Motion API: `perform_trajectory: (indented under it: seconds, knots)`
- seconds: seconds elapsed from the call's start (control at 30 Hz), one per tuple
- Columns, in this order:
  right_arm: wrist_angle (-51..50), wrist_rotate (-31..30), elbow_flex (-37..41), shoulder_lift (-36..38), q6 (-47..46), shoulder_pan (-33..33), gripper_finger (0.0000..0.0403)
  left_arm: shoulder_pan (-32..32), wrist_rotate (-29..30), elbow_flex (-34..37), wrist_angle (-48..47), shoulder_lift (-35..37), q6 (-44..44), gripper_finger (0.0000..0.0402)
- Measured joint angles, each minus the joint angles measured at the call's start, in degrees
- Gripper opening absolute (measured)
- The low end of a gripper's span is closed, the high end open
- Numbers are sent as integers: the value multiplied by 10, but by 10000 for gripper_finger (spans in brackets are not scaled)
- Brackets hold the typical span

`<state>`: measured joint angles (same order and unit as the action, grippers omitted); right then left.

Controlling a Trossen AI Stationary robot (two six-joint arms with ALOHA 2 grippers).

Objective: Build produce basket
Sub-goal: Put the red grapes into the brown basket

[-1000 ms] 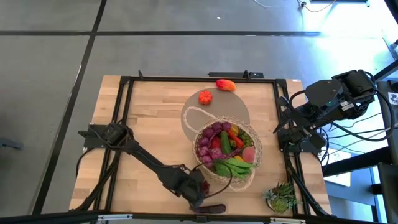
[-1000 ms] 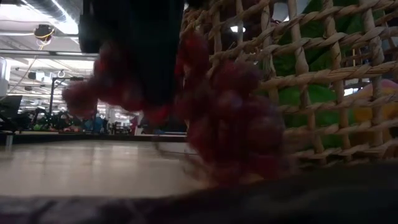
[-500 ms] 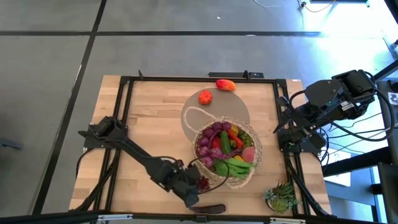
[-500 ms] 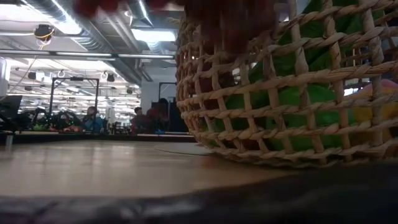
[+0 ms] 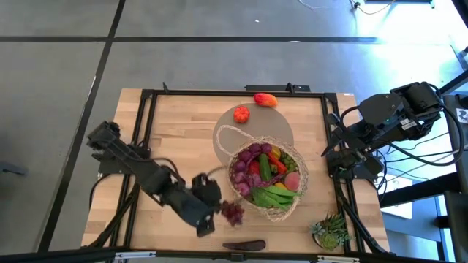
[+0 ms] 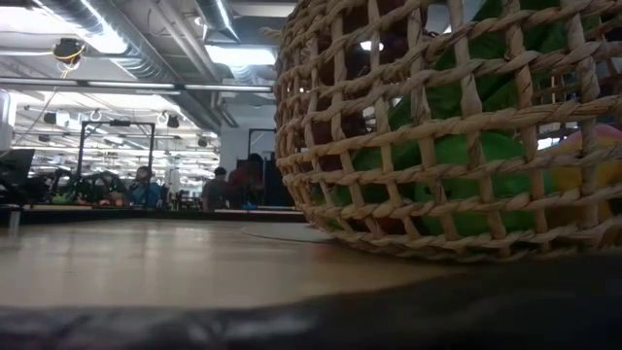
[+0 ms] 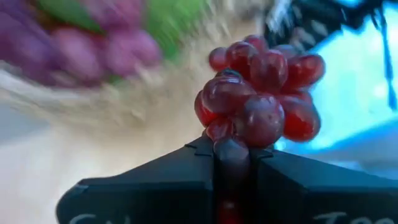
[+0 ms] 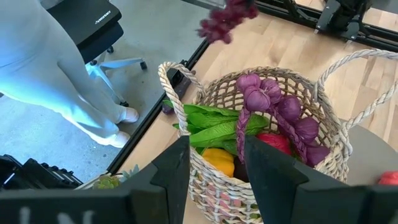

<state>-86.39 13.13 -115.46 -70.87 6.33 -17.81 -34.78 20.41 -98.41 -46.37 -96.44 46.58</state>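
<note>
The woven basket (image 5: 267,179) stands near the table's front right and holds produce: purple pieces, green leaves, a cucumber, red and yellow peppers. The low view shows its wall (image 6: 437,126) up close. My left gripper (image 5: 214,213) hangs in the air just left of the basket, shut on a bunch of dark red grapes (image 5: 232,212). The right wrist view shows that bunch (image 8: 227,18) beyond the basket (image 8: 261,143). My right gripper (image 8: 214,146) waits high over the table's right edge, open, with nothing between its fingers. My left gripper pinches the grape bunch by its narrow end (image 7: 231,152) between its two shut fingers. The rest of the bunch (image 7: 261,87) sticks out past the fingertips. The bunch is lifted clear of the table, beside the basket's left rim.
A tomato (image 5: 241,113) and a red-orange piece (image 5: 265,99) lie at the far side by a grey round mat (image 5: 252,135). A spiky potted plant (image 5: 330,230) stands at the front right corner. A dark long object (image 5: 245,245) lies at the front edge. A person's legs (image 8: 56,74) show beyond the table.
My left gripper has risen from the table near the front edge and drawn a little toward the left, carrying the grape bunch. The bunch, which lay on the wood beside the basket, is now lifted clear and has left the low view.
</note>
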Motion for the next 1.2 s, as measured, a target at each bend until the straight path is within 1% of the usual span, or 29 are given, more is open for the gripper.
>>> perform_trajectory:
  seconds: [0.07,0.1,0.17,0.23,0.3,0.4,0.5,0.57,0.63,0.7,0.77,0.83,0.87,1.0,1.2]
  knots:
    - [0,0,0,0,0,0,147,19,31,0,9,12,-11,5]
    - [0,0,0,0,0,0,147,31,36,0,15,15,-20,5]
    - [0,0,0,0,1,0,147,58,39,0,24,16,-53,5]
    - [0,0,0,0,9,0,147,89,31,0,58,16,-100,5]
    - [0,0,0,0,16,0,147,124,4,0,101,16,-149,5]
    - [0,0,0,0,14,0,147,181,-41,0,152,16,-194,5]
    - [0,0,0,0,6,0,147,228,-78,0,165,10,-226,5]
    - [0,0,0,0,1,0,147,248,-102,0,157,3,-236,5]
    - [0,0,0,0,0,0,147,267,-132,-1,171,-14,-243,5]
    - [0,0,0,0,1,0,147,281,-153,1,162,-28,-248,5]
    - [0,0,0,0,1,0,147,292,-168,0,195,-46,-265,5]
    - [0,0,0,0,2,0,147,299,-172,1,197,-59,-282,5]
    - [0,0,0,0,3,0,147,302,-175,0,216,-67,-288,5]
    - [0,0,0,0,4,0,147,316,-207,0,247,-101,-293,5]
    - [0,0,0,0,4,0,147,329,-208,0,255,-134,-308,5]
